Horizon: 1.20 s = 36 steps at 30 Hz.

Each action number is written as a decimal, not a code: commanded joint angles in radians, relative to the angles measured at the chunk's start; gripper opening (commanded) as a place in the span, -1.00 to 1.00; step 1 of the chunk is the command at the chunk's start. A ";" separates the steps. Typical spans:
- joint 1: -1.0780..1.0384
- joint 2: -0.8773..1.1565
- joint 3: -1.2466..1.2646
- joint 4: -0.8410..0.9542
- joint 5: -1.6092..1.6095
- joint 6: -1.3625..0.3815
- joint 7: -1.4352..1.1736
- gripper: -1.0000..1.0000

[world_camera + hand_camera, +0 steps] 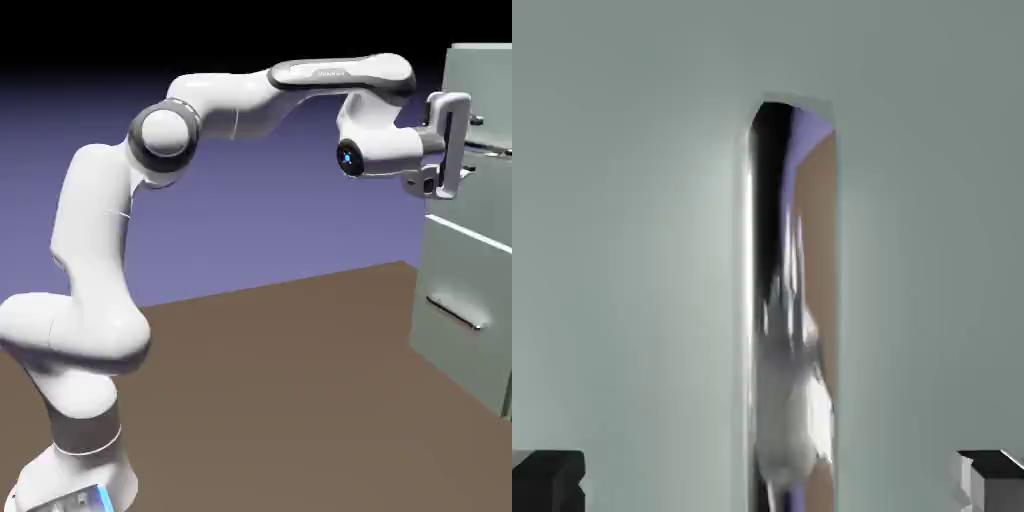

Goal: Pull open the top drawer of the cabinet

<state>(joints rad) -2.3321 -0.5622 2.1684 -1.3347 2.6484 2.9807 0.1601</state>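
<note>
The cabinet stands at the exterior view's right, pale grey-green and boxy. Its top drawer carries a thin bar handle. My gripper is pressed up to that handle with a finger on each side of it. In the hand view the top drawer front fills the picture, and the shiny handle runs straight up the middle. Both dark fingertips sit far out at the bottom corners, with a clear gap to the bar on each side. My gripper is open around the handle without touching it.
A lower drawer with its own bar handle sits beneath the top one. The brown table stretches between my base and the cabinet. My arm arches high from the lower left.
</note>
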 commanded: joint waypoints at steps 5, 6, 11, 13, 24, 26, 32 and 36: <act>0.141 0.087 -0.110 -0.141 0.081 -0.029 -0.123 -1.00; 0.177 0.108 -0.138 -0.172 0.099 -0.035 -0.153 -1.00; 0.358 0.198 -0.285 -0.298 0.174 -0.052 -0.287 -1.00; 0.431 0.227 -0.347 -0.337 0.199 -0.056 -0.333 -1.00; 0.829 0.278 -0.719 -0.486 0.248 -0.077 -0.425 -1.00; 0.902 0.276 -0.789 -0.510 0.250 -0.080 -0.428 -1.00; 1.115 0.208 -1.006 -0.611 0.205 -0.104 -0.342 -1.00; 1.259 0.129 -1.150 -0.709 0.157 -0.125 -0.255 -1.00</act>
<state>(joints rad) -1.0730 -0.4333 1.0182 -2.0434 2.8053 2.8554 -0.0945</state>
